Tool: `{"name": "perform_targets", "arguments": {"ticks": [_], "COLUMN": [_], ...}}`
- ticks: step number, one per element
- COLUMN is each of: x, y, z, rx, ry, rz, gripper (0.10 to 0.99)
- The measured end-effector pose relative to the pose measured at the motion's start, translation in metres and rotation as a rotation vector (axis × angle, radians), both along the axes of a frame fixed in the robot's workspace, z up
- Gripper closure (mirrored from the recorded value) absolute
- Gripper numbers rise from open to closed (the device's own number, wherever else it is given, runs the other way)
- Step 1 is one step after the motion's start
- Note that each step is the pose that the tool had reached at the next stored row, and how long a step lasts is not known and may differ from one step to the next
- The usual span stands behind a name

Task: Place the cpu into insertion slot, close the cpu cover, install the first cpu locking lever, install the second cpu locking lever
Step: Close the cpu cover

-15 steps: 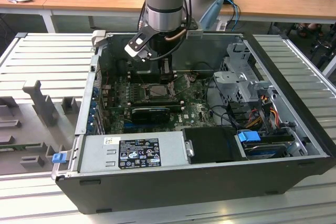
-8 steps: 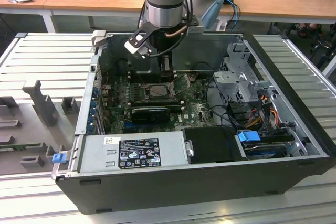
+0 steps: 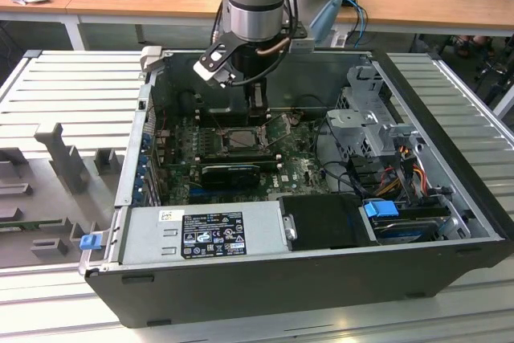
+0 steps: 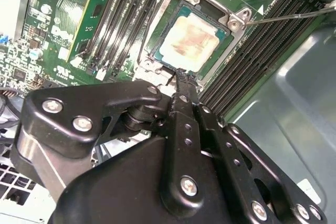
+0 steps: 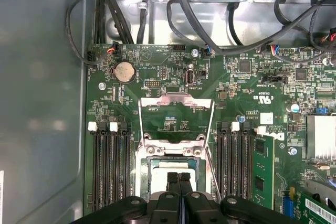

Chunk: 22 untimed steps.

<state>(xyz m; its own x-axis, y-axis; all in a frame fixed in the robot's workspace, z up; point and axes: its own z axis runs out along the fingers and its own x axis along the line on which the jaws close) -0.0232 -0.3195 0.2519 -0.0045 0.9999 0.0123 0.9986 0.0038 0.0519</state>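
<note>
Gripper [image 4: 181, 75] as I am seeing it in the second wrist view: its two black fingers are pressing together with nothing between them, so I am reading it as closed and empty. Its tips are hanging at one edge of the insertion slot [image 4: 224, 38], and I cannot tell whether they are touching the rim. The cpu [image 4: 190, 39] is already sitting flat inside that slot, its pale metal face, stained brownish, pointing upward. In the first wrist view the cpu cover [image 5: 176, 99] is lying swung open, clear of the slot, with the green motherboard [image 5: 247, 93] showing through its square cut-out. A thin metal lever [image 4: 294, 17] is sticking out free past one corner of the slot. Long black memory slots [image 4: 118, 19] are flanking the slot on two sides. In the exterior view I am watching the arm [image 3: 255, 6] reaching straight down into the open computer case [image 3: 321, 279], which is lying on a ribbed grey table [image 3: 72, 86]
</note>
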Motion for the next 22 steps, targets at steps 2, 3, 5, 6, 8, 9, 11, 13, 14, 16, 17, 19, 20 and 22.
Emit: {"name": "perform_targets", "arguments": {"ticks": [2, 3, 5, 6, 8, 9, 11, 13, 14, 16, 17, 19, 20, 22], "x": [0.0007, 0.003, 0.0056, 0.0063, 0.0077, 0.0087, 0.0113, 0.0145, 0.0158, 0.0178, 0.0188, 0.0221, 0.0232, 0.0246], "y": [0.0, 0.0001, 0.0, 0.0, 0.0, 0.0, 0.0, 0.0, 0.0, 0.0, 0.0, 0.0, 0.0, 0.0], "z": [0.0055, 0.006, 0.0062, 0.0063, 0.0064, 0.0066, 0.0067, 0.0069, 0.007, 0.007, 0.007, 0.0071, 0.0071, 0.0072], "rx": [0.0, 0.001, 0.001, 0.0, 0.0, 0.0, 0.0, 0.0, 0.0, 0.0, 0.0, 0.0, 0.0, 0.0], "ry": [0.0, 0.0, -0.0001, 0.0, 0.0, 0.0, 0.0, 0.0002, 0.0001, 0.0001, 0.0002, 0.0002, 0.0002, 0.0002], "rz": [0.0, 0.0, 0.0, 0.0, 0.0, 0.0, 0.0, 0.0, 0.0, 0.0, 0.0, 0.0, 0.0, 0.0], "gripper": [0.98, 0.98, 0.98, 0.98, 0.98, 0.98, 0.98, 0.98, 0.98, 0.98, 0.98, 0.98, 0.98, 0.98]}}
